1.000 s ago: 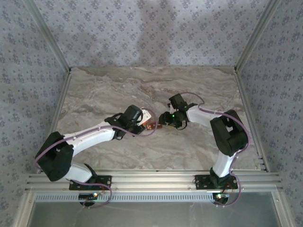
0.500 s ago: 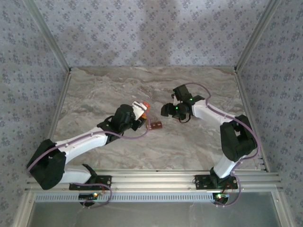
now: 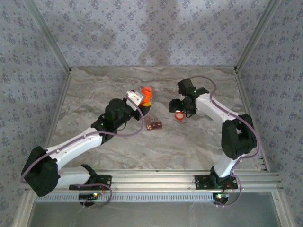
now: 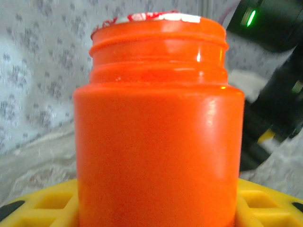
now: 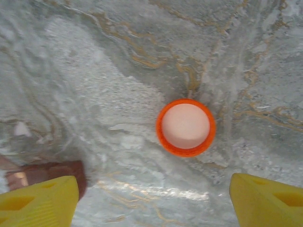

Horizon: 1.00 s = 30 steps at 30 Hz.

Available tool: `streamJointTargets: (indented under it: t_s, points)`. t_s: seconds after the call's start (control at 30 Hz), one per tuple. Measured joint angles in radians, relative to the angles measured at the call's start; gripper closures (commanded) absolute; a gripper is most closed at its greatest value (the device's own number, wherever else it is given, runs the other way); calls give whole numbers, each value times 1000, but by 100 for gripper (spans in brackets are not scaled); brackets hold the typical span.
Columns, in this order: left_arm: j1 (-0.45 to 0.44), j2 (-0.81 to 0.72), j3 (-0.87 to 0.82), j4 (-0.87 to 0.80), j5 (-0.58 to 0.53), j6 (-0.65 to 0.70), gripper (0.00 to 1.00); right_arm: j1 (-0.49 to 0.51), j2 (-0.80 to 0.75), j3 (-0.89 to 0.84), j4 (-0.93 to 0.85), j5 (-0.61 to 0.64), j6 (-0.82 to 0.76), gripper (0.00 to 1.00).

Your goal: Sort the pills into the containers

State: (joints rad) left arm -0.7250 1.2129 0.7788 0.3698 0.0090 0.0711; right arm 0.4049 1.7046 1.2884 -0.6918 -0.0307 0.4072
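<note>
On a marble-patterned table (image 3: 94, 90), two robot arms divide the work of a pill-sorting job. The left arm reaches toward the middle of the table with an orange bottle (image 4: 158, 132), apparently lifted clear of the surface. Its threaded neck is bare of any cap, probably so it can be tipped toward the cells. A white and red layer lies across the mouth. Whether that is a seal cannot be told, and nothing of the contents shows.

The containers (image 3: 154, 126), a small reddish-brown strip of cells, lie flat on the table between the two arms. They sit nearer the robot than the bottle and apart from both grippers, seemingly left within reach of either side.

The bottle's orange cap (image 5: 185, 126) rests on the marble with its pale inside facing up, to the right of the strip and out of the pouring path.

The left gripper (image 3: 143, 100) is closed partway, its yellow fingers (image 4: 47, 203) clamped on the lower body of the bottle. The right gripper (image 5: 154, 201) hangs over the cap with jaws spread wide, holding and touching nothing.
</note>
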Motion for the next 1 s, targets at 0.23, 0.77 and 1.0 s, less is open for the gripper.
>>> streamJointTargets:
  t_s: [0.23,0.77,1.0]
  points:
    - [6,0,79,82,76,-46,100,-4,107,6,-37,47,-39,37]
    - [58,-2,83,192,165,-174,100,39,257,173,-69,71,-85,56]
    - [58,-2,83,195,179,-179,100,41,295,190,-79,73,-88,63]
